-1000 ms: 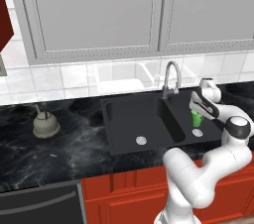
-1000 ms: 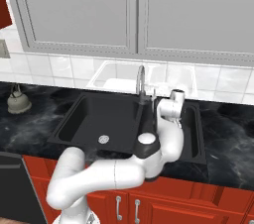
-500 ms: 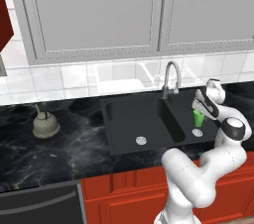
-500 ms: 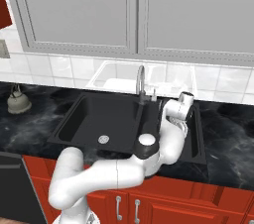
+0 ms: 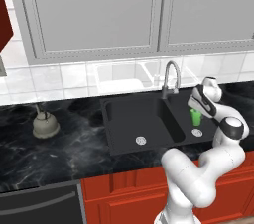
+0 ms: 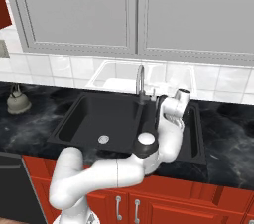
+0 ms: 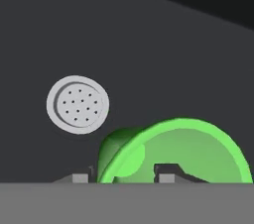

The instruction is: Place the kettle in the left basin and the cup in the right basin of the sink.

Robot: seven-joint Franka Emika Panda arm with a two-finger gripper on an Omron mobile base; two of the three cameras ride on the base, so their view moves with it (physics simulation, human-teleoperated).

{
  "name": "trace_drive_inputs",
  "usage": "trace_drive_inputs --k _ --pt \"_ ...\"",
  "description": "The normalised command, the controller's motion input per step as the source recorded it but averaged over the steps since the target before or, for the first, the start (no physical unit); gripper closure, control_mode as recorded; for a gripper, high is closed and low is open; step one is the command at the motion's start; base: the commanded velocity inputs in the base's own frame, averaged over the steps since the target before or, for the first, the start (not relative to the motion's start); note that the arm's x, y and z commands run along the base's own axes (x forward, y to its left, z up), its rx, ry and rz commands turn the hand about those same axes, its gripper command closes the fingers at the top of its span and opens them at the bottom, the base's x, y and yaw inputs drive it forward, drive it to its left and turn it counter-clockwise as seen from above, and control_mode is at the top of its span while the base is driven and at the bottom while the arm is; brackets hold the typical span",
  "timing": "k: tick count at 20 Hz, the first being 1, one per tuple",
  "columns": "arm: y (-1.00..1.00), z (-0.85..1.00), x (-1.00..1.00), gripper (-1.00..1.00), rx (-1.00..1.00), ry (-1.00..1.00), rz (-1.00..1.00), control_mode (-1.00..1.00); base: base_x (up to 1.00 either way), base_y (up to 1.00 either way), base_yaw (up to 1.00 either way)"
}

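Observation:
The green cup (image 5: 196, 117) stands upright in the narrow right basin (image 5: 185, 125) of the black sink, just behind the silver drain (image 5: 197, 132). My gripper (image 5: 195, 111) hangs right over it, pointing down. In the hand view the cup (image 7: 188, 148) shows from above beside the drain (image 7: 78, 104). The gripper (image 7: 123, 177) is open, with one fingertip (image 7: 79, 178) outside the rim and the other inside, a gap on either side of the cup's wall. The beige-grey kettle (image 5: 45, 125) sits on the counter far to the left, also seen as the kettle (image 6: 18, 100). The wide left basin (image 5: 134, 119) holds nothing.
The chrome gooseneck faucet (image 5: 171, 77) rises behind the divider between the basins, close to the left of my hand. Dark marble counter (image 5: 64, 153) runs around the sink. Grey wall cabinets hang above the white tile backsplash.
The fingers have parted from the cup's rim; a second ago they were shut on it. The hand has drifted slightly right over the right basin.

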Motion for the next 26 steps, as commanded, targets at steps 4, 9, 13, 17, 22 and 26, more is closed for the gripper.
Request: trace_drive_inputs --k 4,9,13,17,22,26 --pt "0.16 -0.07 0.0 -1.0 0.0 -0.03 0.0 -1.0 0.0 0.0 0.0" --pt "0.0 0.0 0.0 -1.0 0.0 0.0 0.0 -1.0 0.0 0.0 0.0" --pt "-0.03 0.04 -0.12 -1.0 0.0 0.01 0.0 -1.0 0.0 0.0 0.0" --pt "-0.01 0.42 -0.13 -1.0 0.0 0.05 -0.01 -1.0 0.0 0.0 0.0" --pt "0.0 0.74 -0.21 -1.0 0.0 0.04 -0.03 -1.0 0.0 0.0 0.0" --pt "0.0 0.79 -0.28 -1.0 0.0 0.02 -0.03 -1.0 0.0 0.0 0.0"
